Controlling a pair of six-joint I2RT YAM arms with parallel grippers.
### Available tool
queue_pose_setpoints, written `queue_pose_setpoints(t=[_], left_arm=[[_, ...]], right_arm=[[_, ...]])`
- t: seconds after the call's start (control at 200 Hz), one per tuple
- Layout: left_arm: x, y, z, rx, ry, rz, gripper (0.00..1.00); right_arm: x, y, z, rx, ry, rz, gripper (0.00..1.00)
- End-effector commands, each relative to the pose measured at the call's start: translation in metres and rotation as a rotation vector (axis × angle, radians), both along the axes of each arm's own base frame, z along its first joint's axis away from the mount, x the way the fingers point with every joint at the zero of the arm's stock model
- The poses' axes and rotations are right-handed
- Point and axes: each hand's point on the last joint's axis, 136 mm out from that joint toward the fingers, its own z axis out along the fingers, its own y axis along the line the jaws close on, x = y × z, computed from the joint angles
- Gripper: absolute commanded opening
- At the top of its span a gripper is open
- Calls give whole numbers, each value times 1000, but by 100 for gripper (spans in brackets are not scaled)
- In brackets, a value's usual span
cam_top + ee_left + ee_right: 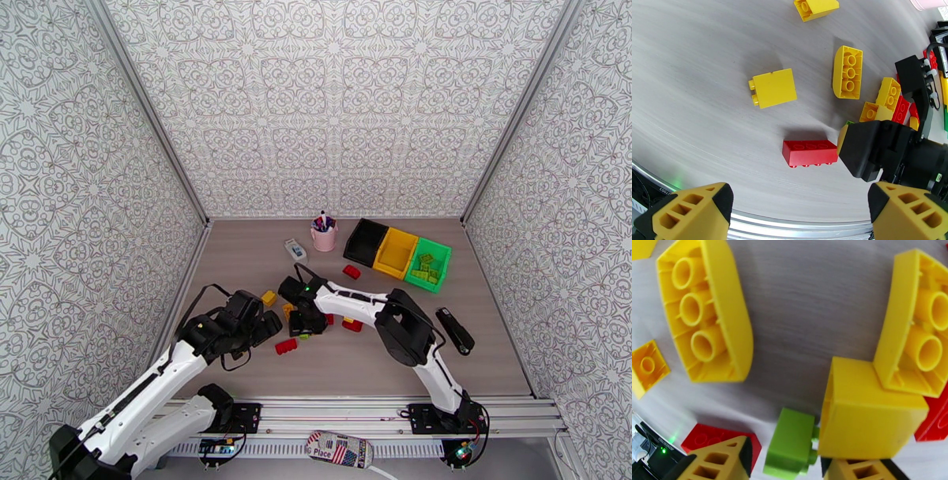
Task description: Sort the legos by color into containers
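Your right gripper [790,455] has its jaws partly open, one on either side of a lime green brick [788,445] lying on its side on the table. A sliver of gap shows at one finger, so no firm hold is visible. A square yellow block [865,413] touches that brick, with a curved yellow brick [705,311] upside down beyond it.

Your left gripper [798,209] hangs with its jaws wide apart and nothing between them, well above the table just short of a red brick [809,153].

Most of the legos [316,320] sit in a loose cluster mid-table, well apart from the containers [397,253] at the far right. There the green bin [444,254] holds a heap of lime green bricks. The yellow bin [395,251] and the black bin [365,239] show bare floors.

Your right arm [407,328] bends at a raised elbow and reaches left across the table, wrist pitched down onto the cluster. Your left arm [158,379] rises from the near left corner and points right, its gripper just beside the other.
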Motion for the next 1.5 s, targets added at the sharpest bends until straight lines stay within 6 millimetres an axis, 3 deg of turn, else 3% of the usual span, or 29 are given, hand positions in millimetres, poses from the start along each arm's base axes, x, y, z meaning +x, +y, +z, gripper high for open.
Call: queue_pose_setpoints(t=[0.0,0.17,0.33,0.535,0.73,0.885,1.24,1.396,1.426,1.496], left_arm=[[2,3,0,15,-2,13,96],[10,-3,3,8,-14,3,96],[26,-14,12,-18,-54,-24,96],[59,-41,30,-74,-108,-96,97],[99,-93,47,-165,-152,-255,97],[124,-149,57,-230,-175,-421,98],[151,-300,61,-393,-127,-811,97],[163,-350,64,-432,-131,-906,97],[167,-359,79,-449,-161,-922,97],[174,-374,72,-459,-151,-937,97]], right_arm=[[4,-1,0,-25,-21,3,42],[6,-3,13,-11,-48,9,28],[9,-9,41,40,-91,2,26],[28,-47,72,93,-127,-87,26],[57,-110,89,113,-154,-224,26],[83,-177,99,108,-177,-365,26],[129,-327,119,79,-224,-689,24],[151,-382,124,44,-252,-822,23],[156,-391,125,37,-260,-842,23],[169,-409,127,29,-271,-885,23]])
